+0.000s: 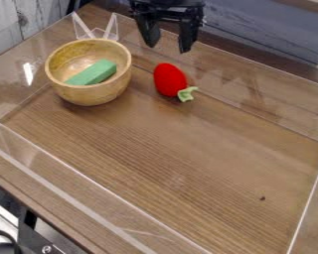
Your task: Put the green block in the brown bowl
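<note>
Your end effector [169,42] hangs above the far edge of the bench [189,169], fingers spread wide, pointing down, nothing between them. Green block [91,72] lies down-left of it, inside the brown bowl [88,72], resting tilted on the pale inner floor. Bowl sits well apart from the end effector, nearer you and to the left in frame. Red toy [170,79] with green stem lies almost directly below the end effector, just beside the bowl, not touching it.
</note>
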